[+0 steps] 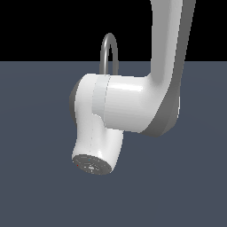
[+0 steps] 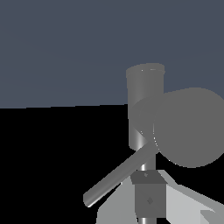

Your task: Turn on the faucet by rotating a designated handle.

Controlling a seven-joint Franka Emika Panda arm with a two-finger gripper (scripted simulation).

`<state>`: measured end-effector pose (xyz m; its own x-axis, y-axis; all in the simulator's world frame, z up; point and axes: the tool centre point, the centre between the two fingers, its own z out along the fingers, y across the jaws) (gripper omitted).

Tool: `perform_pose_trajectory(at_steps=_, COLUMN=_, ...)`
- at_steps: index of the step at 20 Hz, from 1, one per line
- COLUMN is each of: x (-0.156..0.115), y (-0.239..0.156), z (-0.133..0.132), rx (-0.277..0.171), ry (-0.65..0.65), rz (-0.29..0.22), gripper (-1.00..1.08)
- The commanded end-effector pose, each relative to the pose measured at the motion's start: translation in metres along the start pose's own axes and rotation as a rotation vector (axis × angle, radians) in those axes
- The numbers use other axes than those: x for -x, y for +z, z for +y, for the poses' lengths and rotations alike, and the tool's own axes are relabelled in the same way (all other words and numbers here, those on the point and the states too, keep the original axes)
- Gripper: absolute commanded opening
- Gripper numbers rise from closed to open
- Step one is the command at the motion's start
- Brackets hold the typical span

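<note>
The faucet [image 2: 144, 100] is seen close in front of the gripper [image 2: 151, 199] in the wrist view, its cylindrical base standing just past the fingertip parts visible at the frame edge, so the hand appears to have been brought in tight against the fitting in order to reach the lever. The handle [image 2: 116, 177] is shown as a thin grey rod sticking out sideways from the base, its long axis slanted diagonally across the wrist view, with its free end pointing away from the base and lying just beside the gripper's pale structure. Whether contact is made cannot be told. A large rounded grey form beside the base is too close to be identified. In the exterior view only the top of the arched spout [image 1: 108, 49] is visible, the rest being hidden behind the robot arm [image 1: 128, 106]. Whether the jaws are spread or pressed together cannot be told.
</note>
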<state>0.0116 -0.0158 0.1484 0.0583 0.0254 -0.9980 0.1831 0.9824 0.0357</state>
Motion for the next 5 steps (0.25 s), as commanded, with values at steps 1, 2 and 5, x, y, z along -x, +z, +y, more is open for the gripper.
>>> perform_pose_trajectory(at_steps=1, x=-0.033, y=-0.007, z=-0.024, rx=0.000, ry=-0.026, rz=0.051, gripper=-1.00)
perform_pose_trajectory(at_steps=2, x=-0.036, y=-0.007, z=-0.029, rx=-0.002, ry=-0.029, rz=0.052, gripper=-1.00)
perform_pose_trajectory(at_steps=5, x=-0.042, y=-0.007, z=-0.037, rx=-0.008, ry=-0.033, rz=0.052, gripper=-1.00)
